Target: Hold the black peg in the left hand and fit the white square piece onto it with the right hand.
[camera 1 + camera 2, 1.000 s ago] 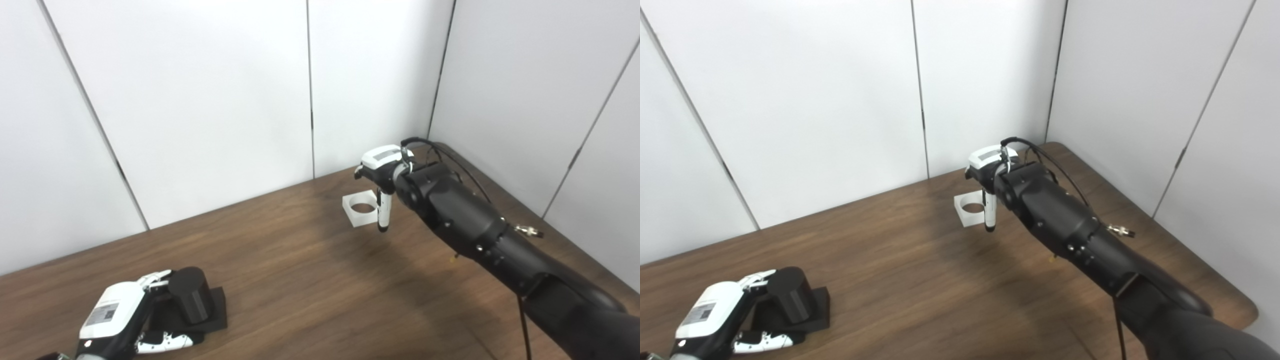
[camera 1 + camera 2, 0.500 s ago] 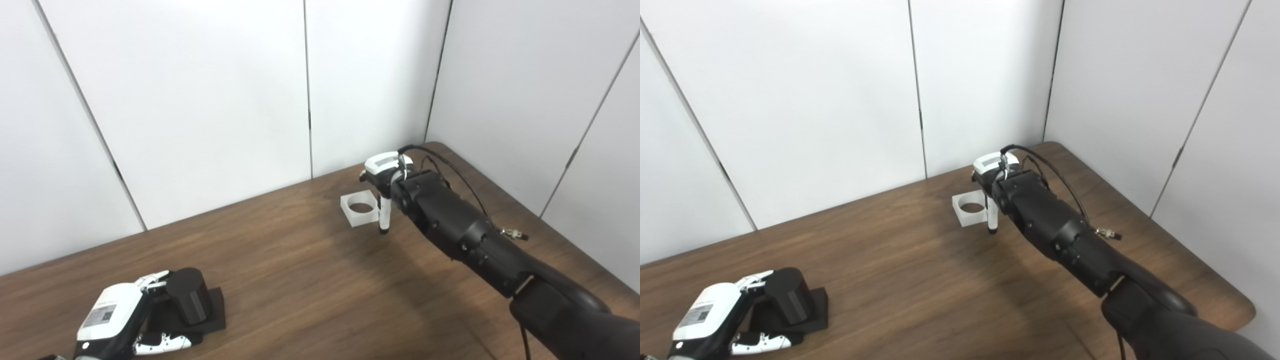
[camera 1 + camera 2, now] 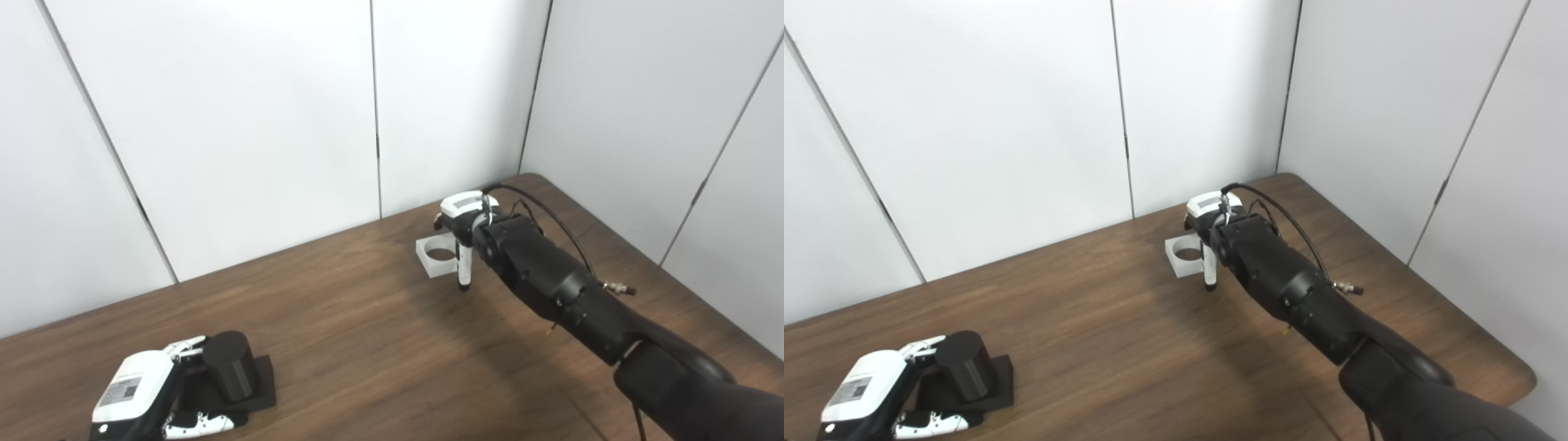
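A brown wooden table (image 3: 367, 343) fills the lower part of both views, set into a corner of white wall panels (image 3: 245, 122). The right arm (image 3: 569, 300), black and bulky, reaches from the lower right across the table toward the far corner. Its right hand (image 3: 462, 223) hangs over the near right edge of the white square piece (image 3: 436, 257), which lies flat on the table with its round hole facing up. One finger (image 3: 463, 269) points straight down just beside that piece, its tip at the tabletop; whether the hand grips the piece cannot be told. At the lower left, the left hand (image 3: 144, 392) is wrapped around the black peg (image 3: 228, 364), which stands upright on its flat black base (image 3: 260, 383) on the table, well apart from the white piece.
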